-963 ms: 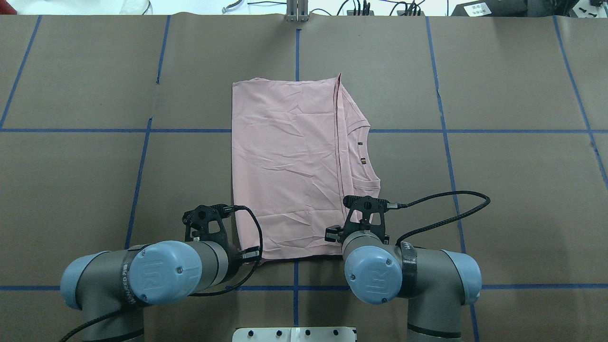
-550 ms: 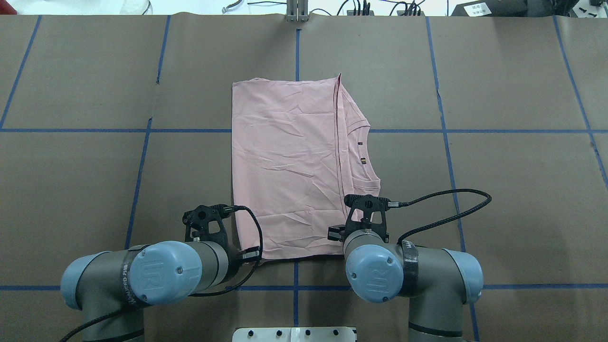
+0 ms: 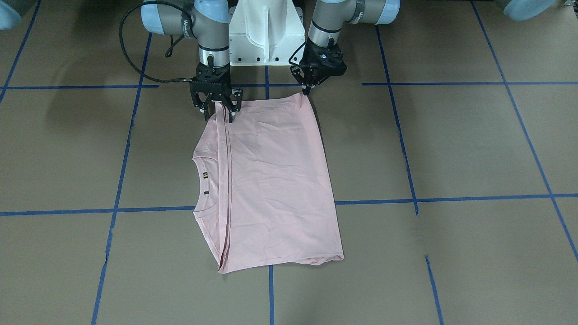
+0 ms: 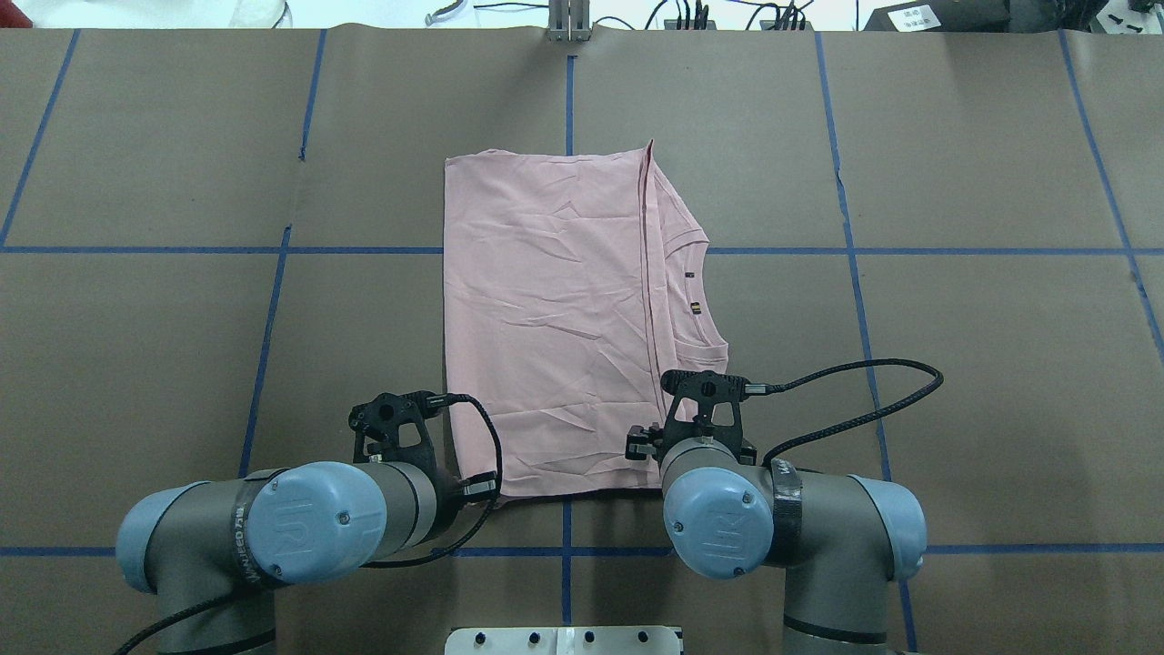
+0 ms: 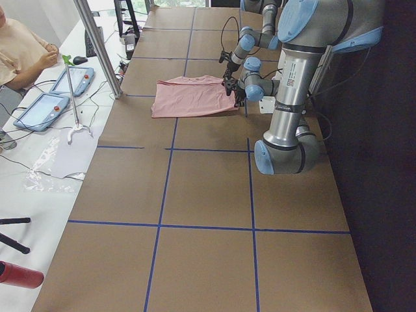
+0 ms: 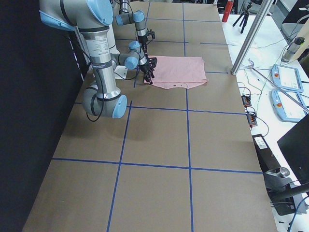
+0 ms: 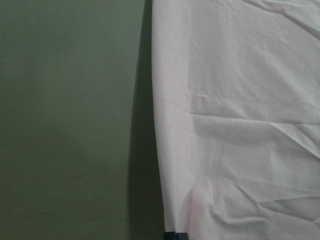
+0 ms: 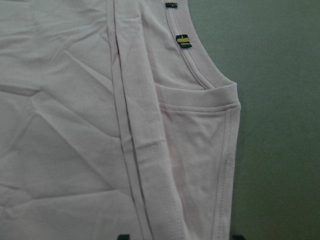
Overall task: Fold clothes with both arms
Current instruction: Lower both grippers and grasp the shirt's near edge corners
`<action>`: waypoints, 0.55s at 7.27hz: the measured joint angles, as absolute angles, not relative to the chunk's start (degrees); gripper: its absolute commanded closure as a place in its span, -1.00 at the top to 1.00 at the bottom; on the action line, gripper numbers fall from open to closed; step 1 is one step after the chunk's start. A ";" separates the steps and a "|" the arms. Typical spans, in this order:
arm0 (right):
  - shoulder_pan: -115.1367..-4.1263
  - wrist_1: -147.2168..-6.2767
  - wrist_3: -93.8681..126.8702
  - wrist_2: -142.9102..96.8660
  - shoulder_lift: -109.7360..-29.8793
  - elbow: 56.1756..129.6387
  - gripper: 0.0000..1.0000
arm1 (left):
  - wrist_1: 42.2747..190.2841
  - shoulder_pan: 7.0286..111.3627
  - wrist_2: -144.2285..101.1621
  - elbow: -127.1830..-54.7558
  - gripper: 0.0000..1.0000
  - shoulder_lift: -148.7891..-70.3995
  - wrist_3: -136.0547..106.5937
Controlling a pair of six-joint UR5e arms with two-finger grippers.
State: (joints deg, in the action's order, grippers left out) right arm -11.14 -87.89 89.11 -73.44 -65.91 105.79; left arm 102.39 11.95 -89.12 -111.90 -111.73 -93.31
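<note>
Front view: T-shirt lies flat mid-desk, long axis running near-to-far from the robot. Left claw is pinched on its near corner. Right claw is spread, straddling the other near corner.
Right wrist: cloth lies between the tips, ungripped. I reckon the right claw closes next.

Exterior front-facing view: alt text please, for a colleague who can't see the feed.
A folded pink T-shirt lies flat on the brown, blue-taped table, collar towards the view's left. At its robot-side edge, the right gripper stands open over one corner, and the left gripper looks pinched shut on the other corner.
</note>
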 measured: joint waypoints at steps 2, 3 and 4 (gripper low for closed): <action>-10.96 -87.89 89.18 -73.40 -65.82 105.64 0.31 | 102.39 11.95 -89.12 -111.96 -1.00 -111.73 -93.34; -10.93 -87.89 89.20 -73.39 -65.80 105.60 0.29 | 102.39 11.95 -89.12 -111.99 -1.00 -111.74 -93.34; -10.88 -87.89 89.20 -73.39 -65.83 105.58 0.29 | 102.38 11.96 -89.12 -112.06 -1.00 -111.76 -93.34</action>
State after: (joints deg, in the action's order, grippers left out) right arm -10.88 -87.89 89.20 -73.39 -65.83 105.58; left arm 102.38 11.96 -89.12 -112.06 -111.76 -93.34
